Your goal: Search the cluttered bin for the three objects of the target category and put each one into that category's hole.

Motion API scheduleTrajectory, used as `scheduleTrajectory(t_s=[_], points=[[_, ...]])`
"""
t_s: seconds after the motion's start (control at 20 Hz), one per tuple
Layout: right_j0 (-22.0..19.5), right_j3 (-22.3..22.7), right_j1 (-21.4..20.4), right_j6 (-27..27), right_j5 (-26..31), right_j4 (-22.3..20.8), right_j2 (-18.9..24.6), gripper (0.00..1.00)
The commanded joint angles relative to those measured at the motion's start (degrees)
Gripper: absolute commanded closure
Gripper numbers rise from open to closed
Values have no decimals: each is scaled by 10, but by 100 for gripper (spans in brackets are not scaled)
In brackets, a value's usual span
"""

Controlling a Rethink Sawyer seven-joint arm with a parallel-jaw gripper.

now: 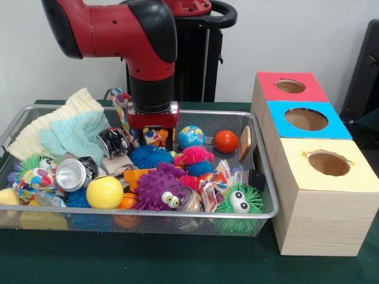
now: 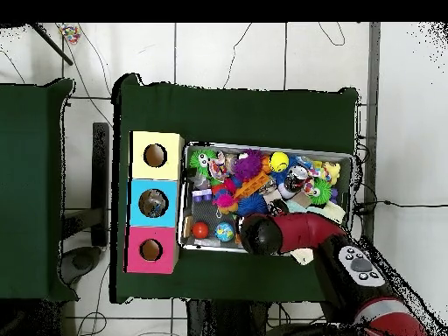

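Green table | near: bin (image 1: 269,208) packed with toys, boxes (image 1: 320,195) touching its side | far: gripper (image 1: 155,137) low in the clutter, finger state hidden, cannot tell | advice: isolate one target, lift straight, avoid snagging cloth (image 1: 74,131).

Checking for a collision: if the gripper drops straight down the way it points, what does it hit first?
Likely the small orange toy directly under the gripper in the cluttered bin, beside the blue spiky ball; depth is unclear.

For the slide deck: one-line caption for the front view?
Sawyer arm lowers its tool into the toy-filled wire mesh bin, beside three wooden boxes with red, blue and yellow holed tops.
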Motion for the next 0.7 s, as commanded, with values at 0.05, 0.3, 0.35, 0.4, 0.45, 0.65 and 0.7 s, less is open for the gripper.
scheduleTrajectory(t_s=[0.05,0.3,0.35,0.4,0.45,0.65,0.7], points=[[24,-73,45,-40,25,-30,35,0],[54,-118,74,-3,22,-10,23,0],[59,-128,78,6,23,-5,20,0],[65,-137,82,14,21,-1,16,0],[70,-145,87,20,21,2,15,0],[87,-174,103,31,21,10,11,0],[90,-180,108,29,25,11,12,0]])
